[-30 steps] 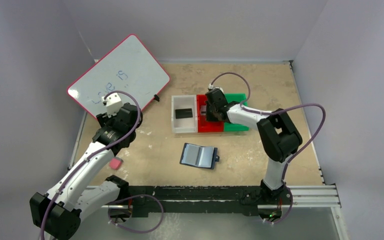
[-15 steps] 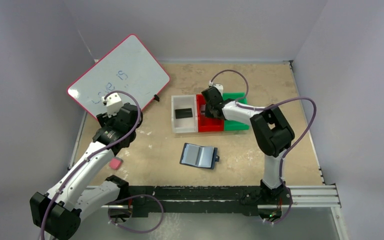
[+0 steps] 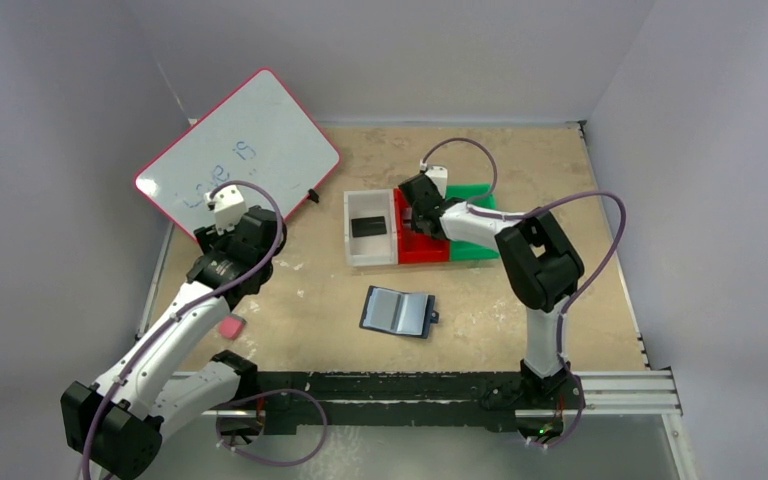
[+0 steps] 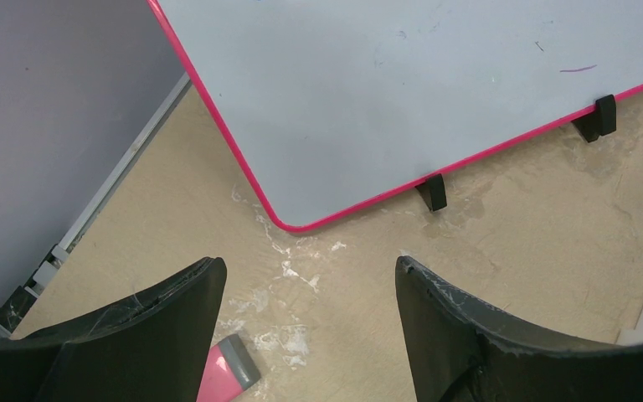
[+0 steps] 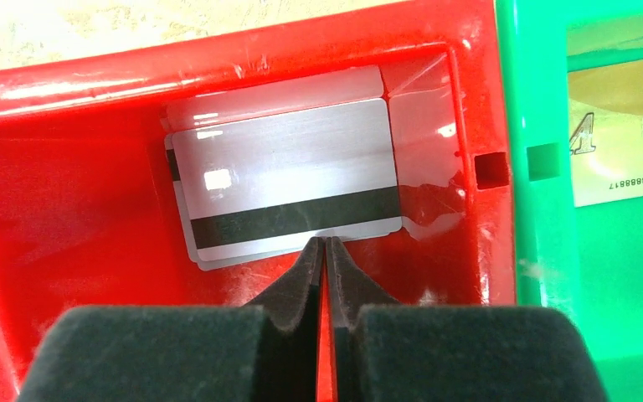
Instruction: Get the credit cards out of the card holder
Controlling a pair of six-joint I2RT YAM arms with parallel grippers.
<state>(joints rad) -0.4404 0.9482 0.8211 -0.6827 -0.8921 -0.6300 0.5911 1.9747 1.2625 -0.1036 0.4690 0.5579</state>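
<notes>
The right gripper (image 5: pixel 327 244) hung over the red bin (image 5: pixel 67 193) with its two fingers pressed together and nothing between them, their tips just at the near edge of the silver-grey card (image 5: pixel 289 186), which lay flat on the bin's floor, magnetic stripe up, on top of at least one more card of the same shade; whether the tips touched it could not be told. Beside it, in the green bin (image 5: pixel 536 218), lay the gold-tan card (image 5: pixel 624 142), and in the white bin (image 3: pixel 352 248) the black card (image 3: pixel 367 226). The card holder (image 3: pixel 398 311) lay open on the table (image 3: pixel 520 160) in front of the bins, well apart from both arms, its light blue pockets facing up. The left gripper (image 4: pixel 306 280) stood spread wide and empty near the corner of the pink-framed whiteboard (image 4: pixel 402 75), with the pink eraser (image 4: pixel 228 377) just under its left finger
</notes>
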